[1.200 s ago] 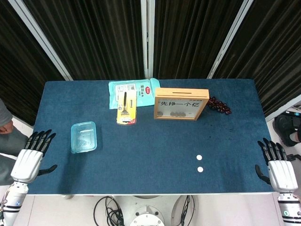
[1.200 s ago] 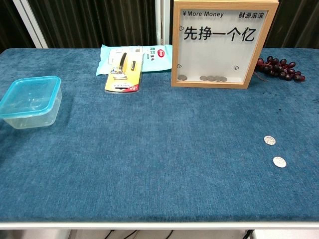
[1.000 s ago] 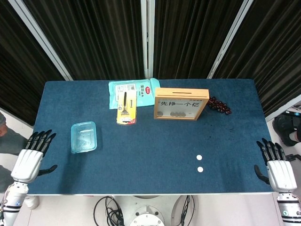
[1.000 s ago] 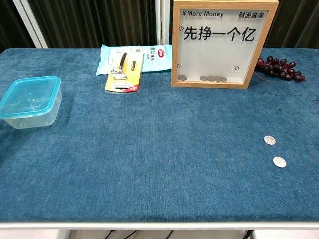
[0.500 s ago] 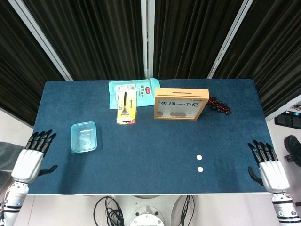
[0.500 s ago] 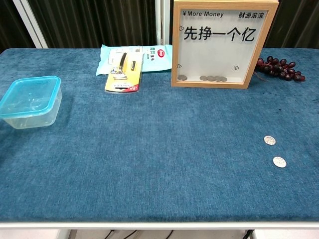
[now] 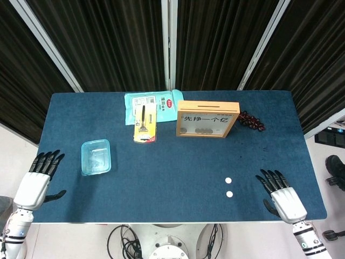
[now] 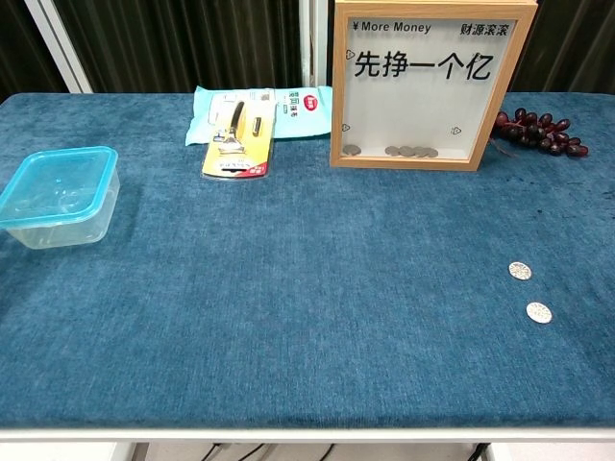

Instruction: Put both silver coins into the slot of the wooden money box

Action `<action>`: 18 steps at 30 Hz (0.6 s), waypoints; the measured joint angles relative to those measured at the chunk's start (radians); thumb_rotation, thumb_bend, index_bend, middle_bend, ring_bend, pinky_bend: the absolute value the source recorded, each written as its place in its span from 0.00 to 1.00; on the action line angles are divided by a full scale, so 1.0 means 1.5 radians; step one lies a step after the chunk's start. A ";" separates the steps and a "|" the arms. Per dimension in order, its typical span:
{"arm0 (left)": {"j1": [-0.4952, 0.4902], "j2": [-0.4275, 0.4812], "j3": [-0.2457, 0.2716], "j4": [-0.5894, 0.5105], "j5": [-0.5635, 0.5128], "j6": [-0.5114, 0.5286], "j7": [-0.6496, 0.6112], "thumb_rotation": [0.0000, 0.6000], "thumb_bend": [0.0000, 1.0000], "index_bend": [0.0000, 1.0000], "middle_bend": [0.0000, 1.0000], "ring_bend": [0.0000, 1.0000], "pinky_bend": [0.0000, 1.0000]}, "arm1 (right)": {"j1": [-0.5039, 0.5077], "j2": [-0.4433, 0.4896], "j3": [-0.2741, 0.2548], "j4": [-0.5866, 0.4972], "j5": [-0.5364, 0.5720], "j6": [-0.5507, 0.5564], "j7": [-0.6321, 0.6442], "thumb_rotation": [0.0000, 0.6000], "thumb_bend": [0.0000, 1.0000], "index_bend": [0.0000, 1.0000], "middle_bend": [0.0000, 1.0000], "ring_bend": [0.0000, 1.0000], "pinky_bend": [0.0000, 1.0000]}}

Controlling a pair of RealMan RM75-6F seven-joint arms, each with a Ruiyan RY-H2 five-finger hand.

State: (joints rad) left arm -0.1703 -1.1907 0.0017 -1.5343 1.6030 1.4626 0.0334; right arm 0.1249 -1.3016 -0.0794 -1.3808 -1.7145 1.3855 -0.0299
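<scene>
Two silver coins (image 7: pixel 228 180) (image 7: pixel 229 193), one wooden money box (image 7: pixel 207 119), left hand (image 7: pixel 34 184) and right hand (image 7: pixel 284 197) fingers spread, empty, seen in head view only

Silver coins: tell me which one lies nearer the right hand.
The near silver coin, closer to the table's front edge, lies nearer the right hand; the far silver coin sits toward the money box.

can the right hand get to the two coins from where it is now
Probably yes. The right hand is open over the table's near right corner, and the two coins lie flat just to its left with only bare blue cloth between. Nothing stands in the way.
</scene>
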 measured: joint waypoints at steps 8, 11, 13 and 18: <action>0.003 -0.003 0.000 0.008 -0.002 0.002 -0.007 1.00 0.05 0.00 0.00 0.00 0.00 | 0.030 -0.031 0.001 -0.001 -0.007 -0.035 -0.021 1.00 0.34 0.29 0.00 0.00 0.00; 0.003 -0.005 0.000 0.013 -0.004 0.002 -0.011 1.00 0.05 0.00 0.00 0.00 0.00 | 0.040 -0.048 0.001 0.004 -0.008 -0.048 -0.021 1.00 0.34 0.29 0.00 0.00 0.00; 0.004 -0.005 0.000 0.016 -0.005 0.002 -0.014 1.00 0.05 0.00 0.00 0.00 0.00 | 0.047 -0.062 0.001 0.010 -0.008 -0.058 -0.018 1.00 0.34 0.29 0.00 0.00 0.00; 0.007 -0.003 0.000 0.019 -0.008 0.004 -0.019 1.00 0.05 0.00 0.00 0.00 0.00 | 0.063 -0.093 -0.003 0.033 -0.008 -0.081 -0.013 1.00 0.34 0.29 0.00 0.00 0.00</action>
State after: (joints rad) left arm -0.1605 -1.1955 0.0013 -1.5052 1.5910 1.4679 0.0046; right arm 0.2189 -1.4411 -0.0839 -1.3310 -1.7264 1.2634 -0.0501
